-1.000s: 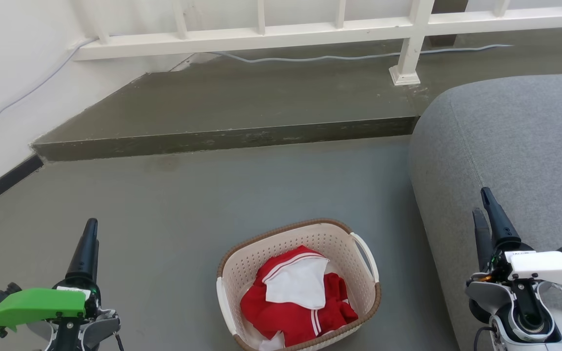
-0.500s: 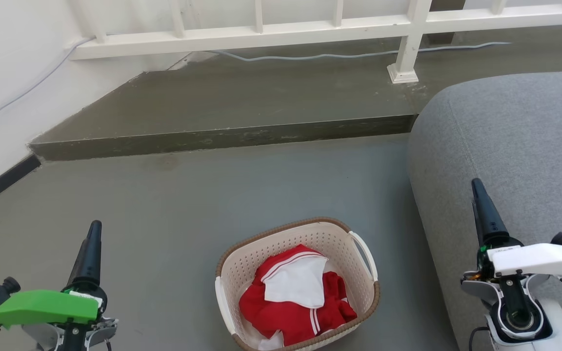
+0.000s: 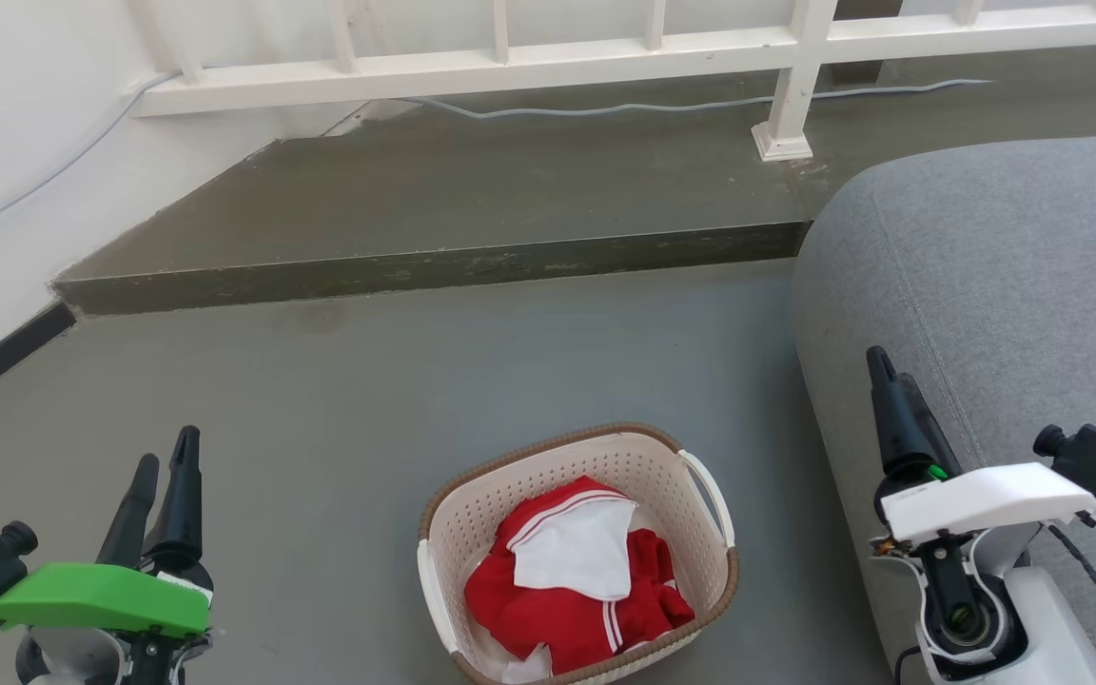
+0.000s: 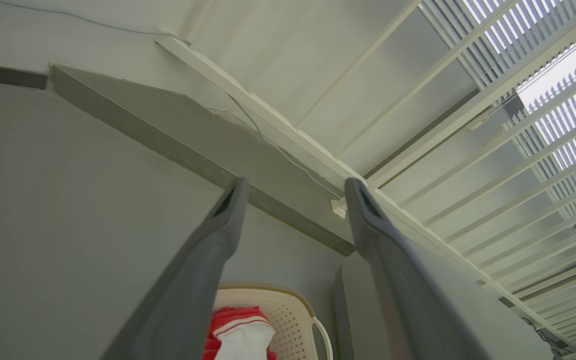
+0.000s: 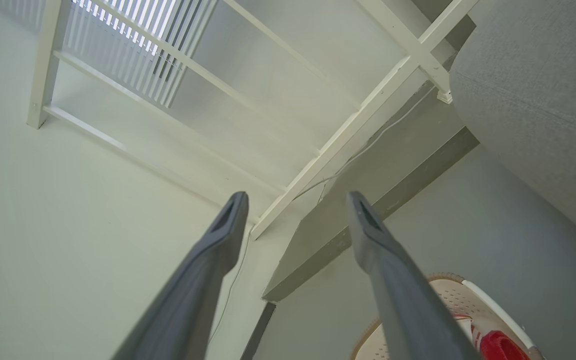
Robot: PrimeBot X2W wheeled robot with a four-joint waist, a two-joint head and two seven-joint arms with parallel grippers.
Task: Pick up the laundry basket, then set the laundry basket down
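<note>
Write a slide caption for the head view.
Left gripper and right gripper flank a laundry basket holding red clothes.

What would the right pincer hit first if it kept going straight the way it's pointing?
Nothing close: the right pincer points past the sofa into open air. Further on, the line probably meets the raised step below the railing; depth is unclear.

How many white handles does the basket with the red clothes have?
2. One white handle sits on the side of the cream perforated plastic basket nearest the grey sofa, the other on the opposite side.
</note>
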